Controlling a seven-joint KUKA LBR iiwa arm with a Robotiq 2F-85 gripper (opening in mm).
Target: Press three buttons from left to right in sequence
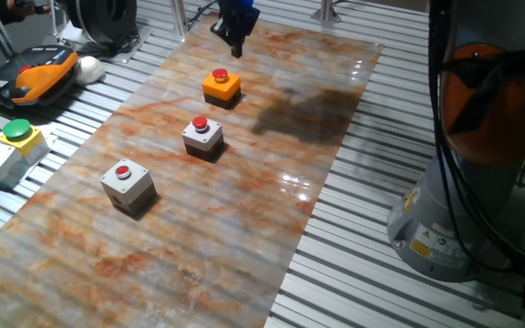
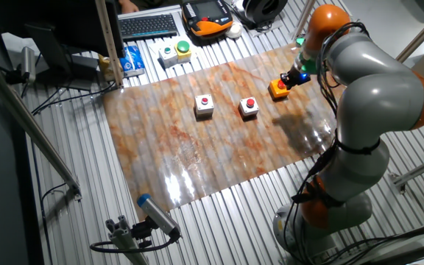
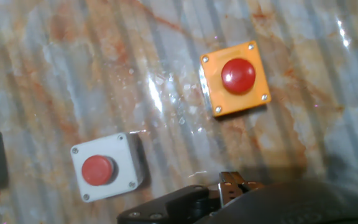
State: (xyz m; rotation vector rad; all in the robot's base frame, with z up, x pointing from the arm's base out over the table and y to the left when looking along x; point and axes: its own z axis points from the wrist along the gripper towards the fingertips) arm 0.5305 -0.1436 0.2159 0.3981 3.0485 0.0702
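- The three buttons stand in a row on the table [image 1: 244, 228]: grey-white box [image 1: 128, 184], grey-white middle box [image 1: 202, 137], orange box [image 1: 221, 86].
- The gripper [image 1: 236, 46] hovers high up near the orange box (touching nothing).
- The fingers are shut.

3 red-topped buttons in a row: grey-white [image 1: 128, 185], grey-white [image 1: 202, 137], flatter orange [image 1: 221, 86].

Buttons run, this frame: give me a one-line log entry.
gripper: above mat, near orange button box, no contact seen | grey-white boxes: in row, untouched | fingers: shut
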